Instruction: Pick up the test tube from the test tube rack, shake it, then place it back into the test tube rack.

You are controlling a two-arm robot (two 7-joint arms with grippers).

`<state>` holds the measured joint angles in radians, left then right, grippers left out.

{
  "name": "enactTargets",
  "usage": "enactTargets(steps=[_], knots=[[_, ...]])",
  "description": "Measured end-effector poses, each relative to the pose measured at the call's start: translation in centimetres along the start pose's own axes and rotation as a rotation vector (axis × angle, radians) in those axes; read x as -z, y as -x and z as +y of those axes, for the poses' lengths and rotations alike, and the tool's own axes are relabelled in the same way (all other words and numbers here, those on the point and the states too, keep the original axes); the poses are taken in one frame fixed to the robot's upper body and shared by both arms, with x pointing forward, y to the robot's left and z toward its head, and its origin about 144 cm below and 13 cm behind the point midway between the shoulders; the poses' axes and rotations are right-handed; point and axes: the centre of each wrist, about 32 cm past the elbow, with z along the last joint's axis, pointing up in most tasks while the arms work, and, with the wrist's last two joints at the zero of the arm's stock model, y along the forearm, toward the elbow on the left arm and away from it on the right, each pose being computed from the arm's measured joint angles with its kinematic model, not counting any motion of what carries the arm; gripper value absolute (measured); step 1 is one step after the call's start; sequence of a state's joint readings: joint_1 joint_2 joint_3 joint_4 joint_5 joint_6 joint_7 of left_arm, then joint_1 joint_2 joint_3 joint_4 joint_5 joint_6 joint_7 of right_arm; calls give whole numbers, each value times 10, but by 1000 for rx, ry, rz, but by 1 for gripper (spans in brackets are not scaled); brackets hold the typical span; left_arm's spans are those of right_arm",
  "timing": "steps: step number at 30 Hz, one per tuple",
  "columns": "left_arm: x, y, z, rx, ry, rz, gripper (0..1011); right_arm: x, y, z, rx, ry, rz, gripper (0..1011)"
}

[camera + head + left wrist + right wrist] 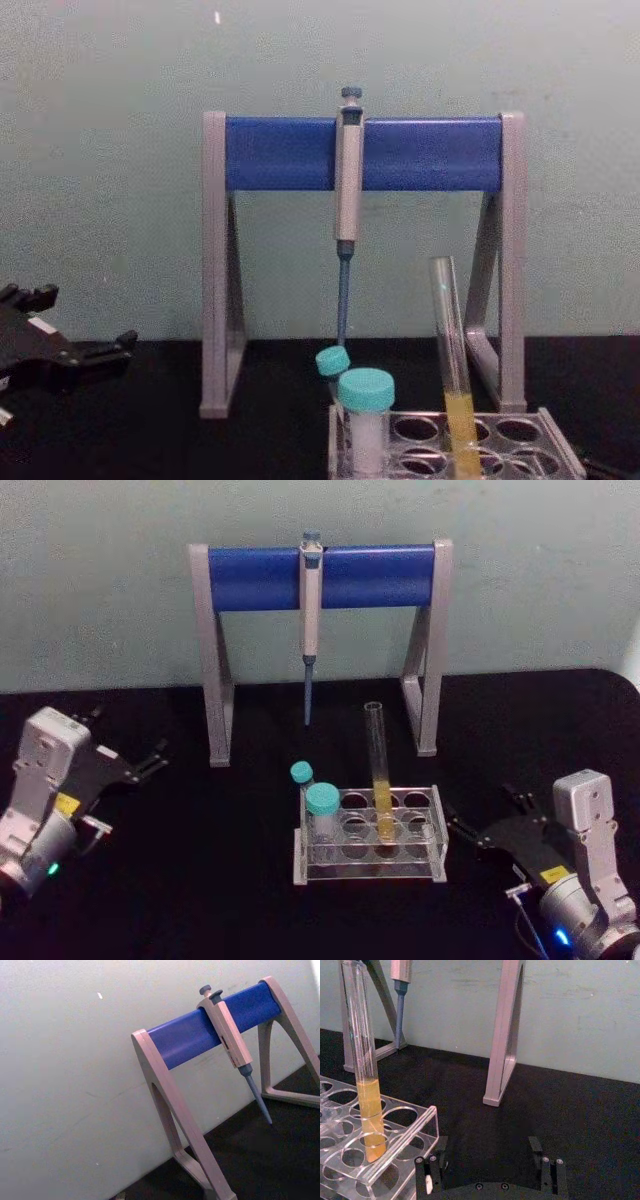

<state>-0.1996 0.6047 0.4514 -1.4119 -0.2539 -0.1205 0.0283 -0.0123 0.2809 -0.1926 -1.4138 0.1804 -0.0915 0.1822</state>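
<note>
The test tube (pixel 379 770) stands upright in a back-row hole of the clear test tube rack (pixel 365 872), its lower part holding yellow-orange liquid. The chest view shows the same test tube (pixel 452 360) rising out of the rack (pixel 560 450). My right gripper (pixel 483 812) rests open on the table just right of the rack, apart from it. From the right wrist, the test tube (pixel 362 1060) and the rack (pixel 405 1140) lie ahead of the open right gripper (pixel 490 1160), off to one side. My left gripper (pixel 150 762) is open at the far left, well away from the rack, and the chest view shows this left gripper (pixel 85 320) empty.
A grey-and-blue pipette stand (pixel 320 577) with a hanging pipette (pixel 310 630) stands behind the rack. Two teal-capped vials (pixel 322 810) sit at the rack's left end. The black table (pixel 200 880) meets a pale wall at the back.
</note>
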Motion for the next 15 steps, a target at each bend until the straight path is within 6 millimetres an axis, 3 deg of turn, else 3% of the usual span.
enactTargets(steps=[15], knots=[[0,0,0,0,0,0,1010,0,0,0,1,-1,1,1000]])
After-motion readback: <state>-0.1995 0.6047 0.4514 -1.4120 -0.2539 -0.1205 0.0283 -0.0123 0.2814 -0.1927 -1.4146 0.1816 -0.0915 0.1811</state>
